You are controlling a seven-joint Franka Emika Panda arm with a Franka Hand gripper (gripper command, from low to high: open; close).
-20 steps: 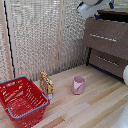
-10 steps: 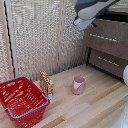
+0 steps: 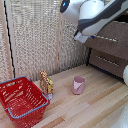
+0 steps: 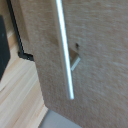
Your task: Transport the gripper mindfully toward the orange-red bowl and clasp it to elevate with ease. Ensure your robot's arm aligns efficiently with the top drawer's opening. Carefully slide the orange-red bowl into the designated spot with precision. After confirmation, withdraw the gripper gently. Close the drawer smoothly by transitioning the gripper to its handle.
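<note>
The gripper itself could be made out in the exterior view, at the end of the bulky white and dark arm (image 3: pixel 92 17) high at the exterior view's right, in front of the dresser, and the wrist view showed no fingers, but the jaws were parted and held nothing.

The top drawer (image 4: pixel 95 55) was seen up close in the wrist view as a flat dark brown wooden front, slightly blurred, with the handle (image 4: pixel 65 50), a thin silver bar, running across it on a small metal mount. In the exterior view the same drawer (image 3: pixel 107 42) was partly covered by the arm, most of its handle (image 3: pixel 109 38) being shown, with a lower drawer (image 3: pixel 110 62) beneath it.

The orange-red bowl was not found in either picture.

Both views showed the wooden floor (image 3: pixel 95 107), on which a red wire basket (image 3: pixel 21 100), a small yellow-brown figure (image 3: pixel 46 83) just beside it, and a pink cup (image 3: pixel 78 85) were set.
</note>
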